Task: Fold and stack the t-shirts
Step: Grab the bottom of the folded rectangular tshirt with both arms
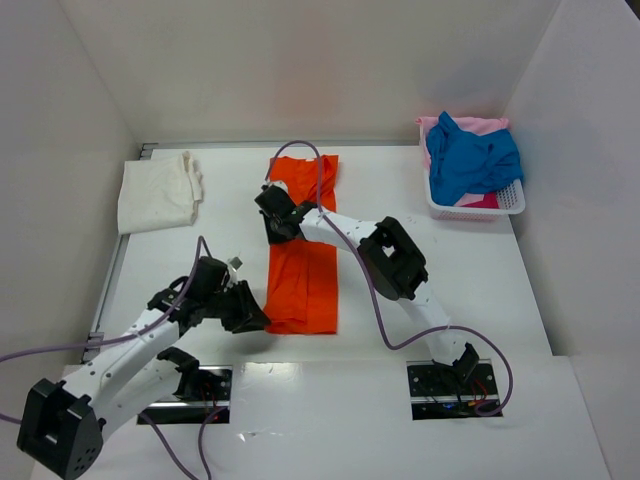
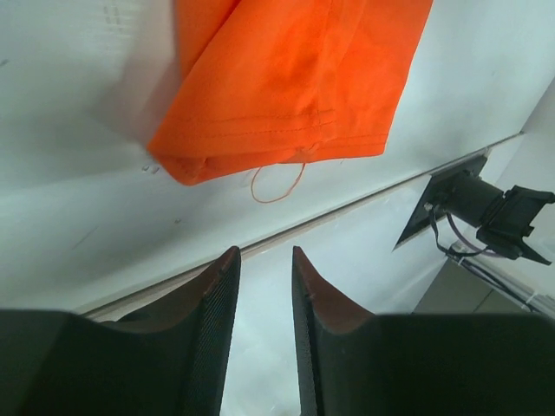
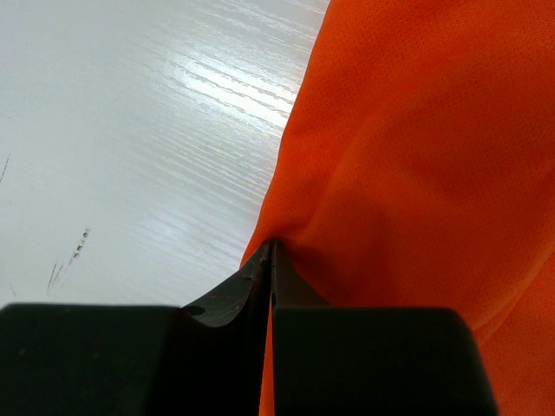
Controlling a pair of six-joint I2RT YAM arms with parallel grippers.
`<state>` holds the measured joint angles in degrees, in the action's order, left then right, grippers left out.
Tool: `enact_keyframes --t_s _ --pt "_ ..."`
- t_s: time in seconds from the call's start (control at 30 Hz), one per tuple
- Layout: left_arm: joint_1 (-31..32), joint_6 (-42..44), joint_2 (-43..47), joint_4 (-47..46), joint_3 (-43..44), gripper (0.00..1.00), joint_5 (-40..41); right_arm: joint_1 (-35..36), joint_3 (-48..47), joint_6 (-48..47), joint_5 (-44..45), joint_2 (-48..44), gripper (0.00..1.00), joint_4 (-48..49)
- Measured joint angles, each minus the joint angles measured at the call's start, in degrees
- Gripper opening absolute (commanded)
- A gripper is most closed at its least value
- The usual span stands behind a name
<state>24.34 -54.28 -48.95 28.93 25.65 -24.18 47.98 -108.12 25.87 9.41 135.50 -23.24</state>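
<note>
The orange t-shirt (image 1: 305, 270) lies as a long folded strip in the middle of the table. My right gripper (image 1: 275, 222) is shut on its left edge near the middle, and the cloth (image 3: 416, 156) bunches at the fingertips. My left gripper (image 1: 255, 318) is open and empty just beside the shirt's near left corner (image 2: 286, 87), not touching it. The cream-white t-shirt (image 1: 158, 192) lies folded at the back left. The blue t-shirt (image 1: 470, 160) and the pink t-shirt (image 1: 470, 125) sit bunched in the basket.
A white plastic basket (image 1: 478, 206) stands at the back right by the wall. White walls close the table on three sides. The arm bases (image 1: 445, 385) sit at the near edge. A loose orange thread (image 2: 277, 184) hangs from the shirt's hem.
</note>
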Motion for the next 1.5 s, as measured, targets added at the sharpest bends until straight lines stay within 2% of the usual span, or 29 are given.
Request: enact_keyframes --t_s 0.07,0.1,0.33,0.47,0.7,0.87,1.0,1.13,1.5 --pt "0.1 -0.8 2.1 1.4 0.0 0.51 1.7 0.0 0.0 0.0 0.0 0.0 0.05 0.0" --pt "0.2 -1.5 3.4 1.9 0.0 0.53 2.8 0.0 0.0 0.0 0.0 0.0 0.05 0.0" --pt "0.2 -6.8 7.2 2.6 0.0 0.53 11.8 0.0 0.1 0.0 0.0 0.0 0.05 0.2" --pt "0.2 -9.3 7.1 1.8 -0.5 0.52 15.6 0.0 0.6 0.0 0.0 -0.1 0.05 0.7" --pt "0.2 -10.8 3.5 -0.2 -1.0 0.57 18.8 0.0 1.0 0.0 0.0 -0.2 0.05 1.8" --pt "0.2 -10.4 -2.1 -2.3 -1.0 0.57 20.2 0.0 1.2 0.0 0.0 -0.2 0.05 2.3" --pt "0.2 -10.2 -4.8 -3.0 -1.0 0.47 20.7 0.0 1.2 0.0 0.0 -0.2 0.05 2.5" --pt "0.2 -10.1 -4.8 -4.3 -1.0 0.44 20.9 0.0 1.3 0.0 -0.1 -0.2 0.05 2.5" --pt "0.5 -8.4 -9.5 -7.5 -1.0 0.47 20.2 0.0 1.3 0.0 -0.2 -0.2 0.05 2.6"
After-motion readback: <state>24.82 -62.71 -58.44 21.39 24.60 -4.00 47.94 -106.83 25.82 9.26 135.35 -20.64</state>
